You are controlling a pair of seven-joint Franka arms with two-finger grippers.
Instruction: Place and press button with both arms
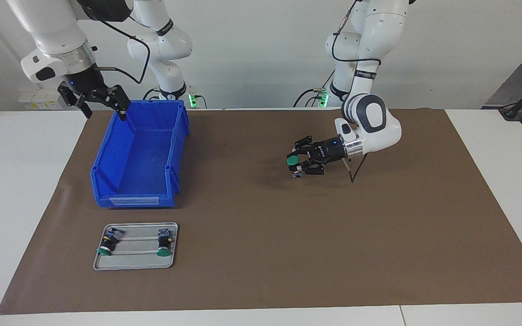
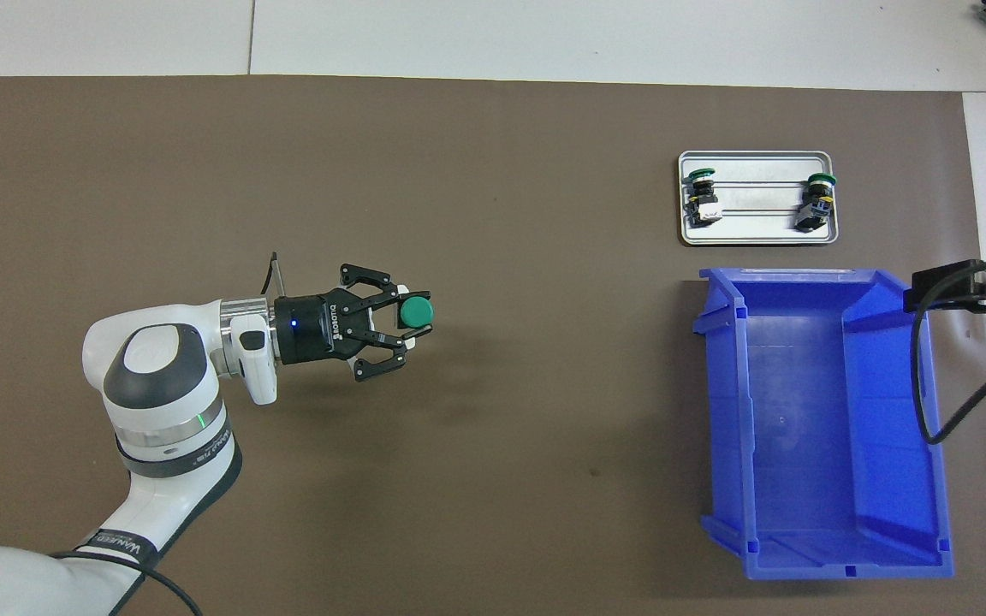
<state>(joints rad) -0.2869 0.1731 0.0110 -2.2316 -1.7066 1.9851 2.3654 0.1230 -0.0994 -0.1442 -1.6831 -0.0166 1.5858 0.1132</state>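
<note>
While the blue bin [image 1: 141,156] sits on the brown mat [image 1: 261,253] toward the right arm's end of the desk [image 1: 21,181], nothing shows inside it. Just farther from the robots than the bin lies a small metal tray [image 1: 136,262], holding two spare buttons [image 1: 107,243] [image 1: 164,242] on their sides, one at each end of the tray, green caps pointing away from the robots. The left tool [image 1: 298,165] hangs low over the mat, well apart from the bin toward the left arm's end, lying nearly level, fingers pointing toward the bin and closed on the button [image 1: 292,160], green cap up. The right tool [image 1: 102,105] is raised over the bin's wall nearest the tray, at its outer corner, fingers spread apart and holding nothing.
</note>
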